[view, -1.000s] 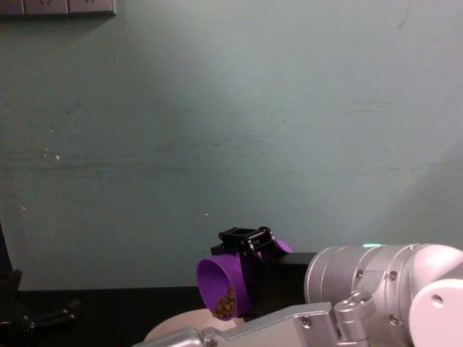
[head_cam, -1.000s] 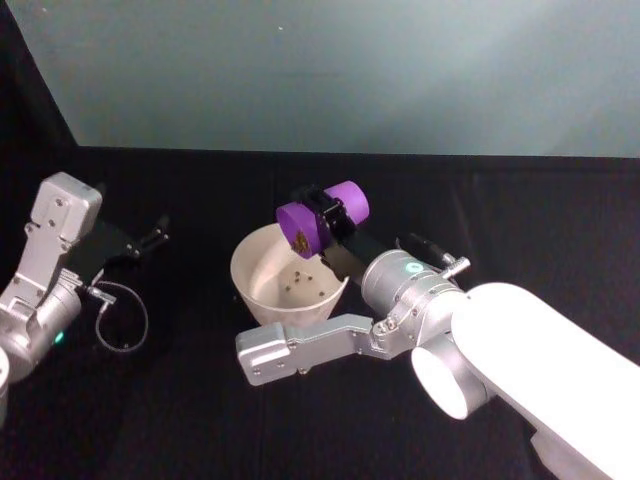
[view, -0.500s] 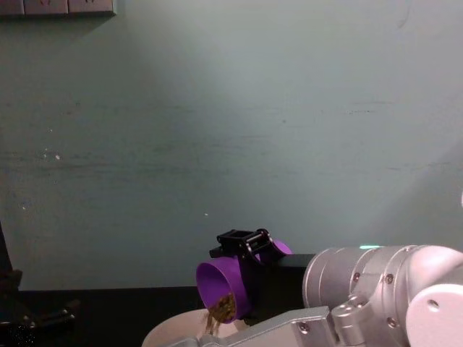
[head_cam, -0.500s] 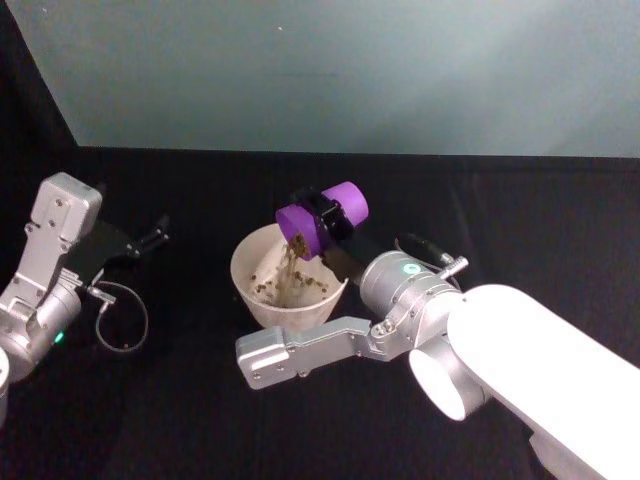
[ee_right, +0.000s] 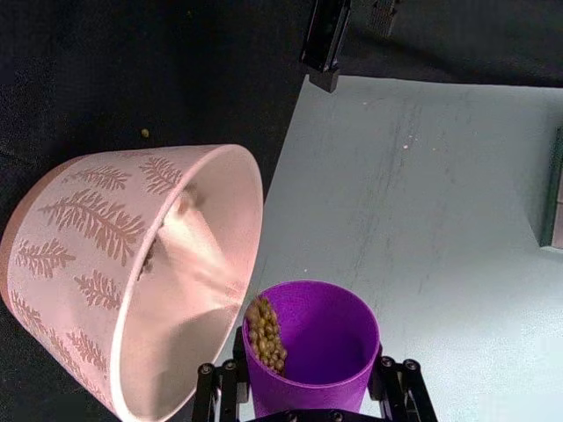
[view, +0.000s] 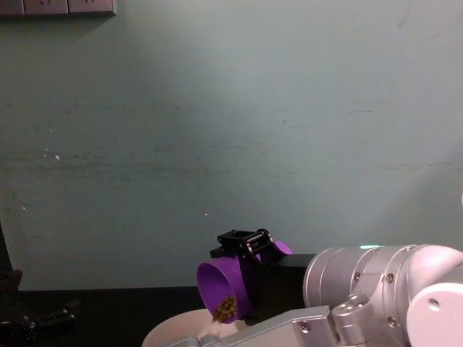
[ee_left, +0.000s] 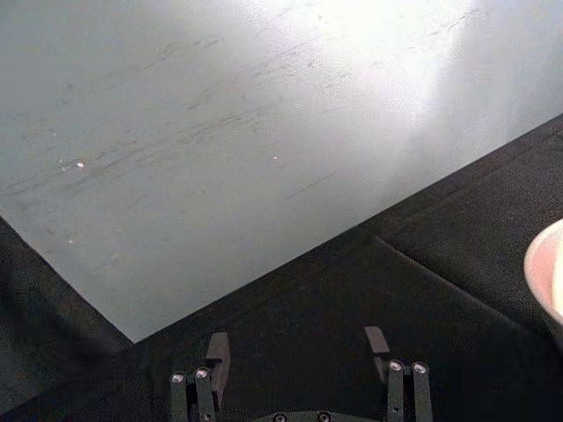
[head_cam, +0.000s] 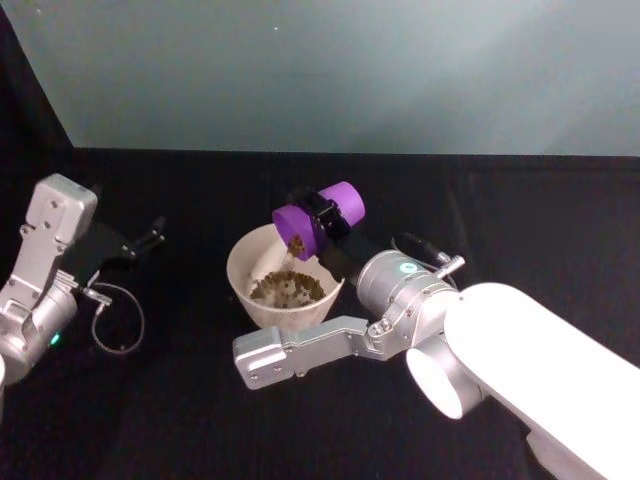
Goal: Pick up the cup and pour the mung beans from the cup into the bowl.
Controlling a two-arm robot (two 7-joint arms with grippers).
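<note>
Starting at the far left, the left gripper (head_cam: 148, 238) sits well apart from the bowl, its fingers spread wide with nothing between them. At centre, the white bowl (head_cam: 237, 278) stands upright with a heap of mung beans (head_cam: 288, 288) inside. Just above its far rim, the right gripper (head_cam: 320, 212) clamps the purple cup (head_cam: 343, 202), tipped sideways with its mouth toward the bowl.

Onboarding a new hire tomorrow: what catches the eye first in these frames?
The bright purple cup, tipped sideways in the right gripper above the white bowl, centre of the head view, with mung beans at its lip. Next, the brown heap of beans in the bowl's bottom. The left gripper sits open, parked far left.
</note>
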